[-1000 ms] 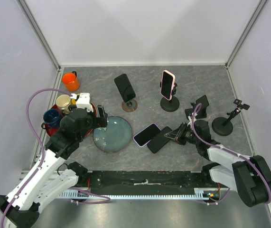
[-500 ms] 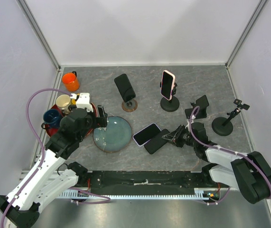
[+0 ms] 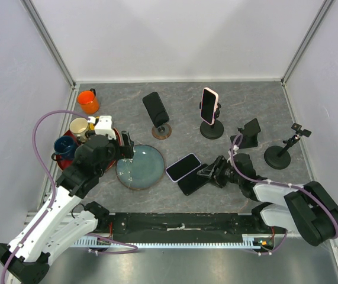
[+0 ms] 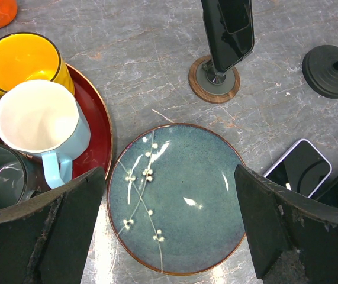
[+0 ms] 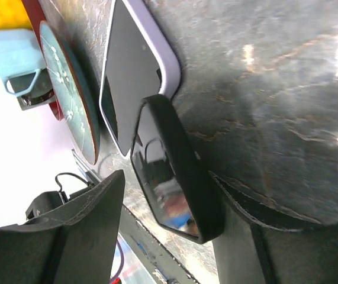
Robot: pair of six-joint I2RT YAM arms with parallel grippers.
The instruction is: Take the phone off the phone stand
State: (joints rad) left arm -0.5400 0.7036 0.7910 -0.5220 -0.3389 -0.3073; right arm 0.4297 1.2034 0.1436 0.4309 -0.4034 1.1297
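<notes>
**Black phone flat on bench, right hand open around it**

Bench (image 3: 228,100): only the top view shows the pink phone (image 3: 209,105) upright on its stand, behind and right of the blue plate (image 3: 140,167). The left hand (image 4: 169,195) hangs wide open over the plate. Right of the plate, the lilac phone (image 3: 183,167) lies flat, with the black phone (image 5: 171,177) against it. Only the right wrist view shows the right hand (image 3: 208,173) with its fingers spread wider than the black phone.

We see white blossom sprigs on the round teal glazed ceramic plate (image 4: 174,198), and pale veins marbling the grey stone-look desk (image 4: 127,77). The flat glossy phone (image 5: 177,177) is black all over. The slim rectangular cased phone (image 5: 130,77) has a lilac rim around a black screen.
</notes>
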